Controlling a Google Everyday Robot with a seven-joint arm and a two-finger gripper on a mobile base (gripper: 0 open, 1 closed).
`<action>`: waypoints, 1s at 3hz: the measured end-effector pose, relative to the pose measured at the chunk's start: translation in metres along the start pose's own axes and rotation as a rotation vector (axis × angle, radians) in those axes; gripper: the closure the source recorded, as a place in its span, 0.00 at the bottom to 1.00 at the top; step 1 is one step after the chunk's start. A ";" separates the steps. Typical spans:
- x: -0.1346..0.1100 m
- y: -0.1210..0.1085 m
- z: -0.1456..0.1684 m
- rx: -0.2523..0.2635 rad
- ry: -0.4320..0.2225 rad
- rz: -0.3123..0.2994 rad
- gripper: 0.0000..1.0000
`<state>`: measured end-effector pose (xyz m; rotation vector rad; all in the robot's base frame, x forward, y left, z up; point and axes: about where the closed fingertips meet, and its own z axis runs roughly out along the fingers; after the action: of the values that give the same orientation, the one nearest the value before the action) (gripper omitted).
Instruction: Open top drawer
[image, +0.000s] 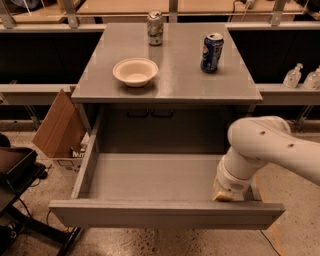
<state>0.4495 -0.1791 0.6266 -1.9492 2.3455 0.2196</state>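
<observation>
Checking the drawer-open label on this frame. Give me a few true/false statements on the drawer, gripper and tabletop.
1. The drawer stands wide open. True.
2. The gripper hovers above the tabletop. False: it is down inside the drawer, at the front right corner.
3. The bowl lies in the drawer. False: it sits on the tabletop.
4. The silver can and the blue can both stand upright on the tabletop. True.
5. The blue can touches the bowl. False: they stand apart, with bare tabletop between them.
</observation>
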 end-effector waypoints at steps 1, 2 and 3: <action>0.013 0.043 -0.007 -0.072 0.024 -0.003 1.00; 0.024 0.072 -0.018 -0.079 0.055 0.004 1.00; 0.032 0.093 -0.026 -0.084 0.078 0.009 1.00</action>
<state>0.3529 -0.1975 0.6528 -2.0201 2.4317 0.2516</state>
